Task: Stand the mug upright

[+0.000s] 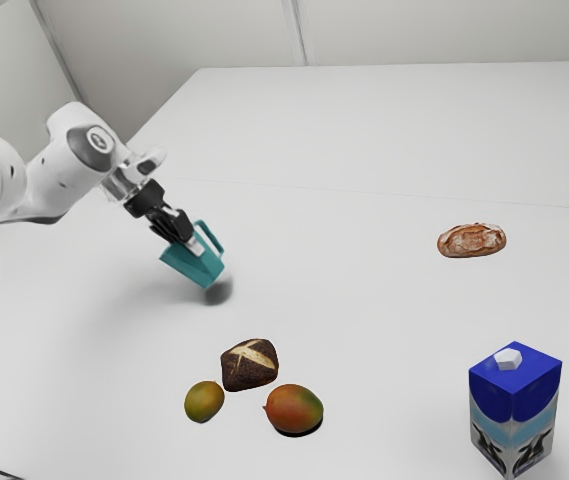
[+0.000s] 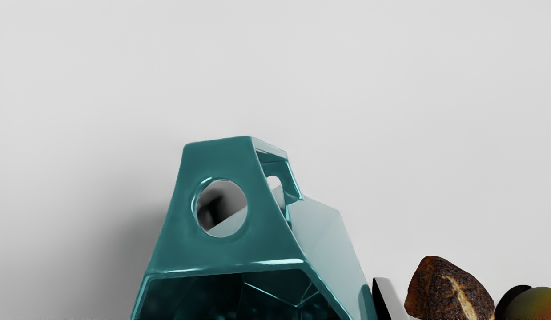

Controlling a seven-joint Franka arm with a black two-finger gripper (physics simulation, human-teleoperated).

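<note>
Between the fingers (image 1: 173,226), the teal mug (image 1: 193,265) hangs tilted.

Exterior view: taken from the arm's (image 1: 82,150) side, above the counter (image 1: 364,300), well apart from the mug (image 1: 194,264); it faces obliquely down and across the surface, with the blue-topped carton (image 1: 514,415) nearer the camera than the mug. Wrist view: taken from the arm's hand, close to the mug; it faces the mug's open end, with the counter behind. Shared field: the mug, part of the counter, the dark bread roll (image 1: 250,364) near the mug and, in part, the red-green mango (image 1: 294,409) beyond that roll from the mug.
</note>
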